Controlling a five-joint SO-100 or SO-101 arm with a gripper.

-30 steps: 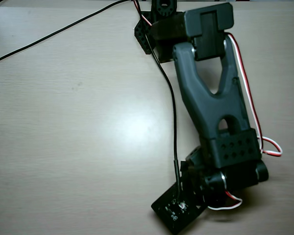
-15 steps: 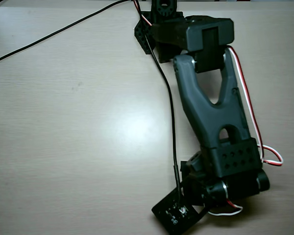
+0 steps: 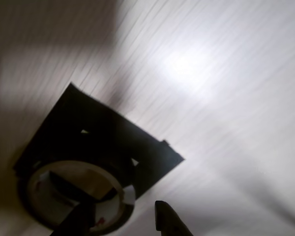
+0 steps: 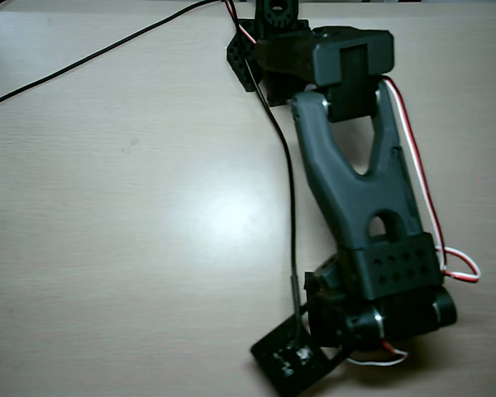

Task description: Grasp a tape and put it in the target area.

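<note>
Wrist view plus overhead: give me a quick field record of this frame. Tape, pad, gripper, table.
tape: roll at lower left of wrist view, partly on the black square pad
gripper: fingers straddle the roll's rim, one inside the ring, one outside
jaw state: not clear, blurred
arm: covers the roll in overhead view
table: light wood grain

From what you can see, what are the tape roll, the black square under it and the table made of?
Tape: looks like a glossy plastic-film roll on a pale, probably cardboard core; the rim catches light.
Black square: thin, flat, matte sheet, possibly card, plastic or foam; blur leaves it open.
Table: pale wood-look surface with fine grain lines, likely laminate; its soft glare suggests a semi-gloss finish.
</note>
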